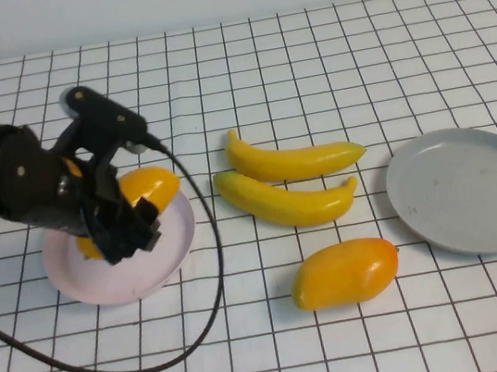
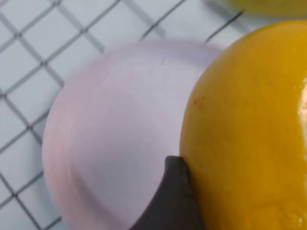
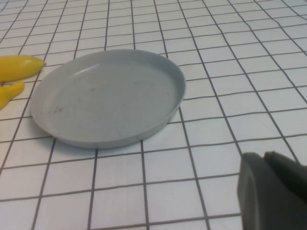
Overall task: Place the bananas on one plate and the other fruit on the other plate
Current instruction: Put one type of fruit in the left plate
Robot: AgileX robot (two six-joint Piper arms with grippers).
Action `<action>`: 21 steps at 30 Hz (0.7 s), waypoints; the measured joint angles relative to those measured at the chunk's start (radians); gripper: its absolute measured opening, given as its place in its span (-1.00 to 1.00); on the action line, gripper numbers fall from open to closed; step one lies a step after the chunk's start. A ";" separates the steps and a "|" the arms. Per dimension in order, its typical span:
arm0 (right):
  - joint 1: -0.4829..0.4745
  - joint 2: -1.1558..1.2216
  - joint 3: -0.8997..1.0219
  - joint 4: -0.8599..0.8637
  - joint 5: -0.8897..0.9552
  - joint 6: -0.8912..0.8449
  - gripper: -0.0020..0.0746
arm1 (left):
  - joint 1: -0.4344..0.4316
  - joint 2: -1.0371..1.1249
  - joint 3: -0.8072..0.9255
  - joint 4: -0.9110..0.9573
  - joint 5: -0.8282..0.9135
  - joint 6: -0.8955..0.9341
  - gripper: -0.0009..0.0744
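My left gripper [image 1: 125, 220] is shut on one orange-yellow mango-like fruit [image 1: 150, 188] and holds it over the far side of the pale pink plate [image 1: 121, 272]. In the left wrist view the fruit [image 2: 249, 124] fills the frame beside one dark finger [image 2: 172, 201], above the pink plate [image 2: 110, 134]. Two yellow bananas [image 1: 296, 160] [image 1: 284, 201] lie side by side mid-table. The second mango-like fruit [image 1: 346, 272] lies in front of them. The grey plate [image 1: 469, 190] sits empty at the right. My right gripper [image 3: 263, 155] is shut, near the grey plate [image 3: 108, 98]; it is out of the high view.
A black cable [image 1: 208, 276] loops from the left arm across the table in front of the pink plate. The banana tips [image 3: 19, 67] show beside the grey plate in the right wrist view. The table is a white sheet with a black grid.
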 joint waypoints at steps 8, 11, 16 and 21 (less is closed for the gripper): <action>0.000 0.000 0.000 0.000 0.000 0.000 -0.99 | 0.143 0.064 0.080 0.135 -0.047 -0.168 0.75; 0.000 0.000 0.000 0.000 0.000 0.000 -0.99 | 0.155 0.090 0.083 0.212 -0.052 -0.254 0.80; 0.000 0.000 0.000 0.000 0.000 0.000 -0.99 | 0.121 0.096 0.062 0.252 -0.018 -0.292 0.80; 0.000 0.000 0.000 0.000 0.000 0.000 -0.99 | -0.047 0.083 -0.063 0.260 0.137 -0.289 0.80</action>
